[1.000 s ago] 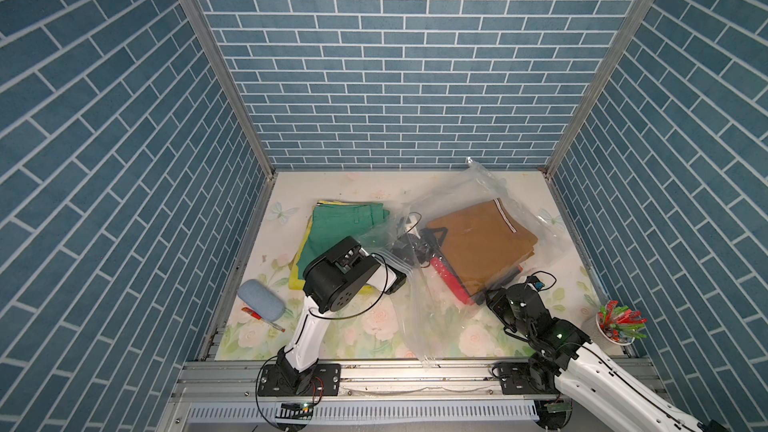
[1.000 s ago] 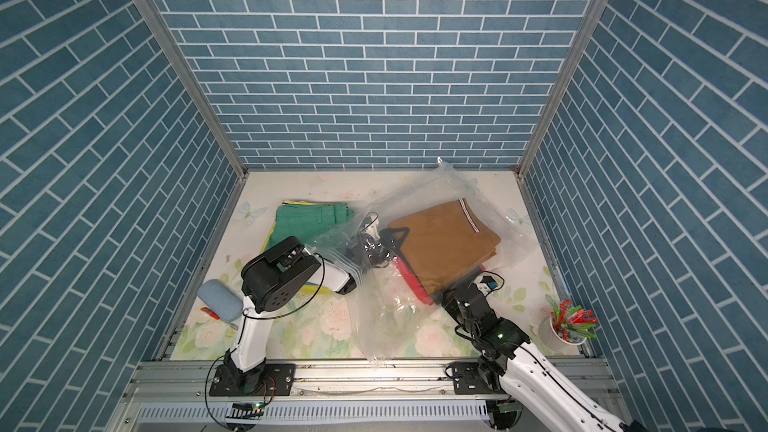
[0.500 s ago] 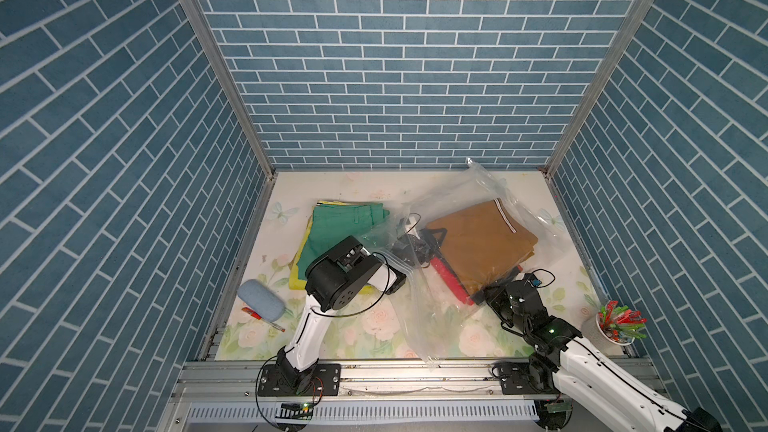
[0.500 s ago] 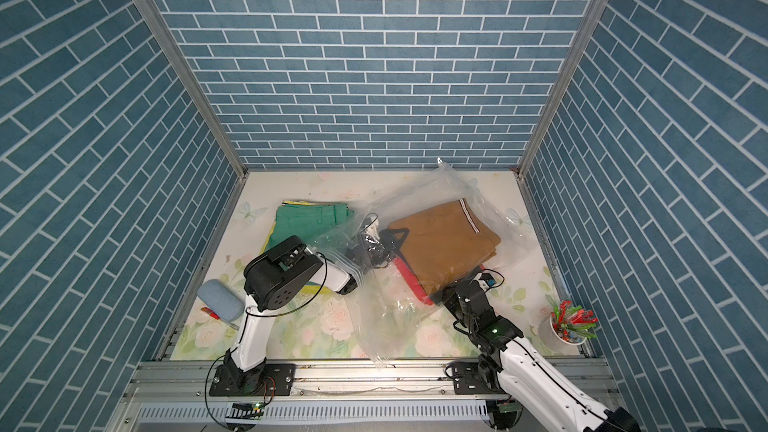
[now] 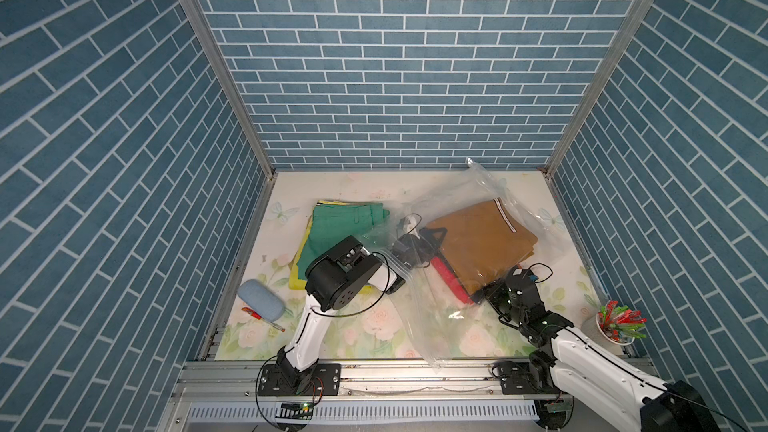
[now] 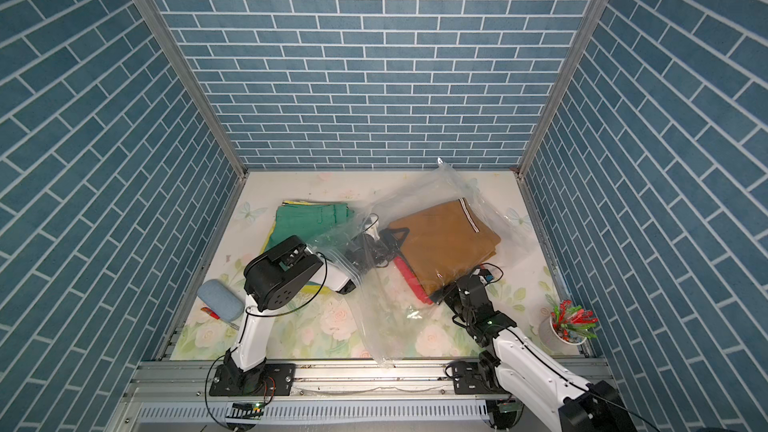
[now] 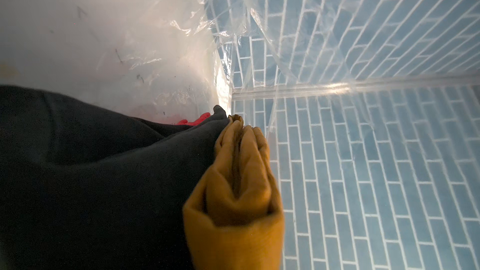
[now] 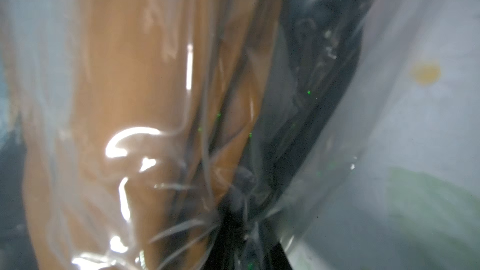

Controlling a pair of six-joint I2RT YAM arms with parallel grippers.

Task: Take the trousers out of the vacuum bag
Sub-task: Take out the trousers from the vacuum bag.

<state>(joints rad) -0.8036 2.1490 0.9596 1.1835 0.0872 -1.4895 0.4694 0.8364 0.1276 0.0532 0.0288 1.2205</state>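
Note:
The see-through vacuum bag (image 5: 424, 317) lies across the table's right half. Inside it, mustard-brown trousers (image 5: 482, 243) top a stack with red trousers (image 5: 451, 282) and black trousers (image 7: 91, 177). Green trousers (image 5: 340, 226) lie outside it at the left on lime-yellow ones (image 5: 296, 280). My left gripper (image 5: 419, 243) reaches into the bag's mouth. Its jaws are hidden by a bunched fold of the mustard-brown trousers (image 7: 239, 190), on which it is shut. My right gripper (image 5: 488, 296) sits at the stack's near corner, shut on gathered bag plastic (image 8: 197, 219).
A grey-blue oval case (image 5: 261, 299) and a red pen (image 5: 254, 312) lie at the front left. A white cup of coloured clips (image 5: 619, 322) stands at the front right. Blue brick walls enclose three sides, and a metal rail (image 5: 395, 371) runs along the front.
My right gripper's jaws have closed on the bag plastic at the stack's near corner. The left arm has stayed where it was.

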